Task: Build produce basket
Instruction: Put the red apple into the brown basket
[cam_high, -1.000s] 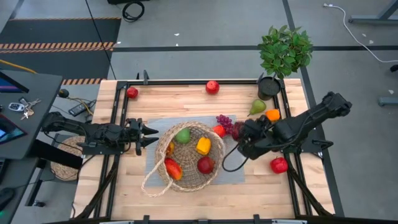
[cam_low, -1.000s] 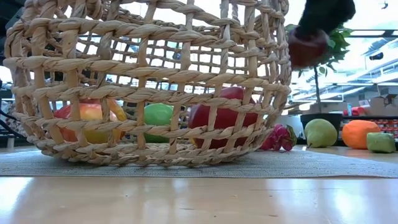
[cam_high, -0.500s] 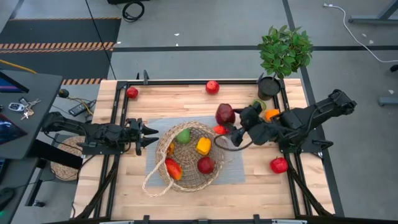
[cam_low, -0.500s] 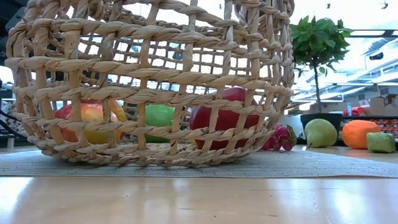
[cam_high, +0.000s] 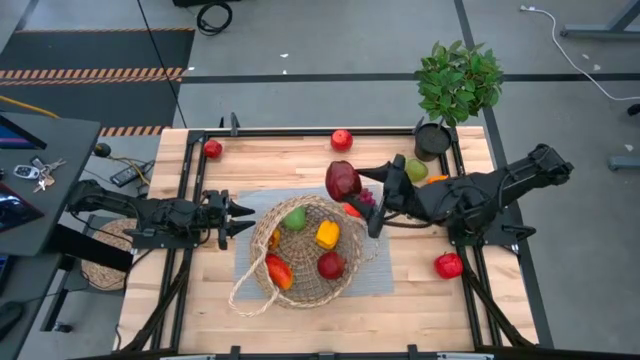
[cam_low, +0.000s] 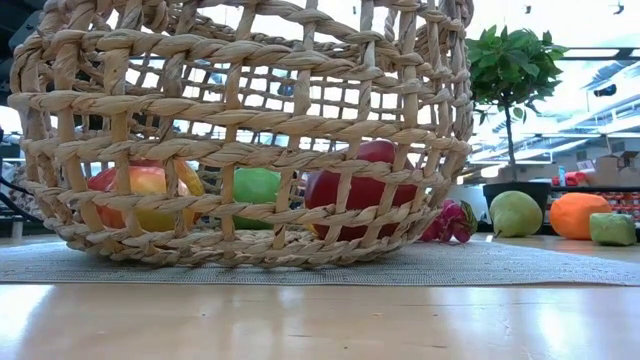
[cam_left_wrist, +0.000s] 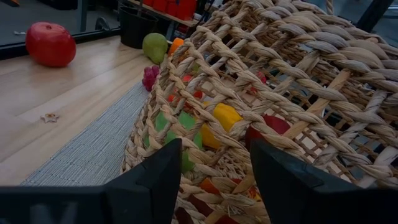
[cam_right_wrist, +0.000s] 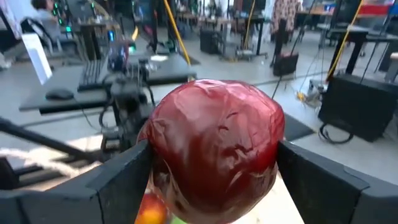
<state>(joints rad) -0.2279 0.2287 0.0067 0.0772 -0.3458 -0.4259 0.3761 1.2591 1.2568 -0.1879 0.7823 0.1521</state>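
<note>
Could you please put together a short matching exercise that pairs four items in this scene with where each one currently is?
Things:
1. dark red apple
2. yellow pepper
3. green pear
4. left gripper

Places:
A. inside the basket
B. on the table beside the plant pot
C. held between the right gripper fingers, above the basket's far rim
D. at the basket's left side, low over the mat

Pairs: 1-C, 2-A, 3-B, 4-D
</note>
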